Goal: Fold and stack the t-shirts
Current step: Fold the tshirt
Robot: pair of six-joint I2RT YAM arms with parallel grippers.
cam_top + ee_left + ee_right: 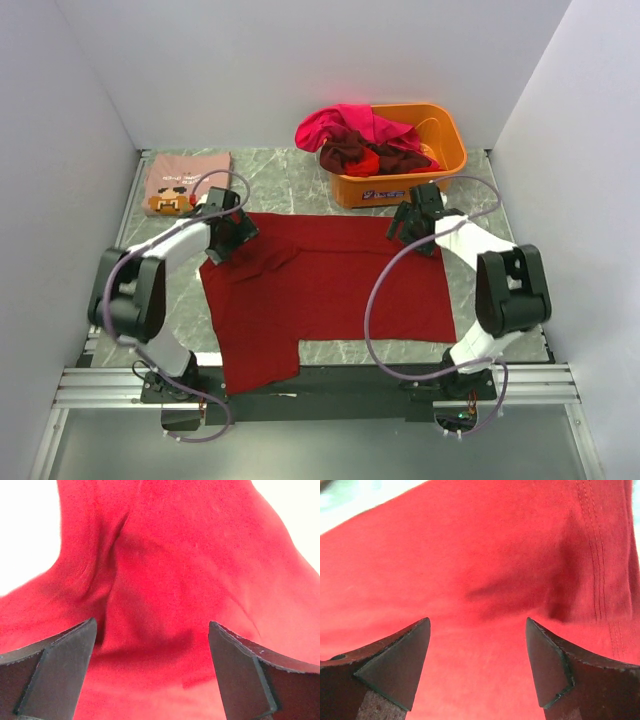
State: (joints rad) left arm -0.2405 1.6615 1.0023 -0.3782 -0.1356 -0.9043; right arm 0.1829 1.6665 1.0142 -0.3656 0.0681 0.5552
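A dark red t-shirt [320, 290] lies spread flat on the table, with one sleeve hanging toward the near edge. My left gripper [232, 235] is over its far left corner, jaws open; the left wrist view shows wrinkled red cloth [165, 555] under and between the fingers of the left gripper [152, 622]. My right gripper [415, 225] is at the far right corner, also open. Below the right gripper [477, 620], red cloth with a stitched hem [592, 555] fills the right wrist view. A folded dusty pink t-shirt [187, 180] with a print lies at the back left.
An orange tub [445, 150] at the back right holds a heap of magenta, maroon and red t-shirts [365, 140]. White walls close in the table on three sides. A metal rail [320, 385] runs along the near edge by the arm bases.
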